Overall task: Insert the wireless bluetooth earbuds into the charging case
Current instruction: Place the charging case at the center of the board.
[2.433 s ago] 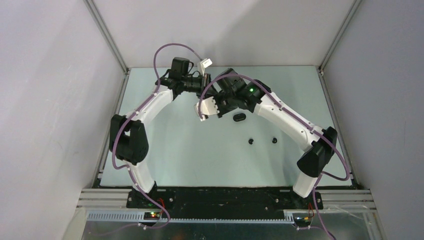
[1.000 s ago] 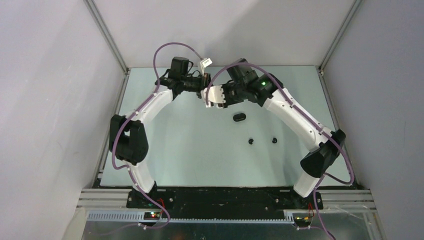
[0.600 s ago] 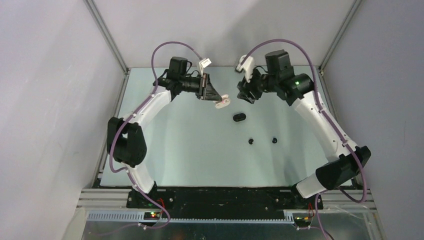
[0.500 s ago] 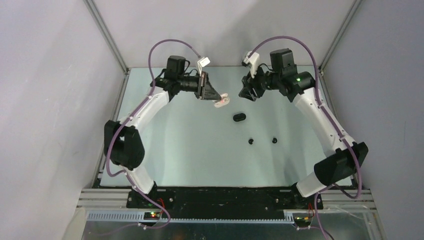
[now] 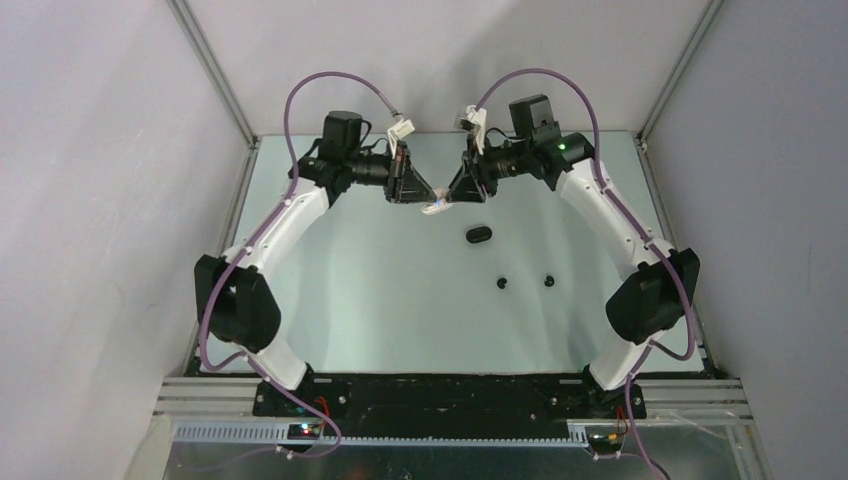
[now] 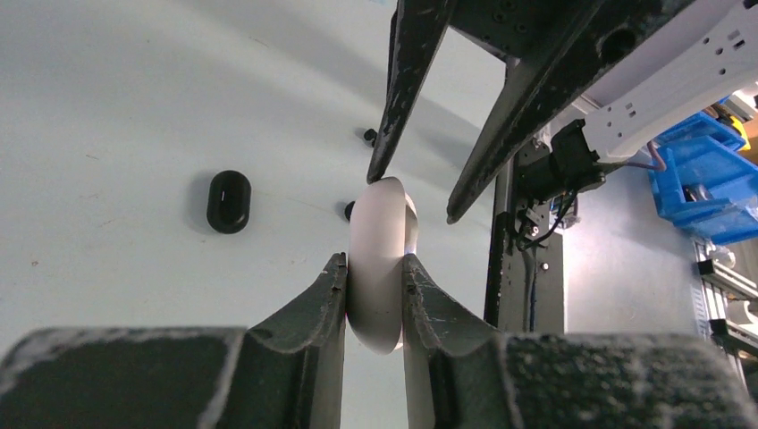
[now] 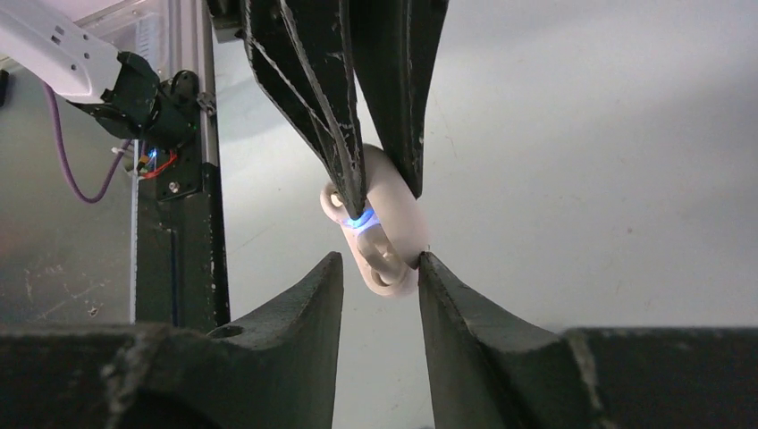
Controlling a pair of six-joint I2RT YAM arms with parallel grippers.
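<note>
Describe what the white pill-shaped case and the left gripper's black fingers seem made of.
White pill-shaped case: probably smooth glossy plastic, judging by its soft sheen. Black fingers of the left gripper: seemingly matte hard plastic, scuffed with pale scratches.

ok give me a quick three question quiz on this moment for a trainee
1. True or false: the left gripper is clamped on the white case.
2. Where is the black case? A: lying on the table. B: tucked inside the white case. C: up on the frame rail.
3. How many black earbuds lie loose on the table?

Key: 1 true. 2 A. 3 two, side by side with a gap between them, nearer the arm bases than the black case.
</note>
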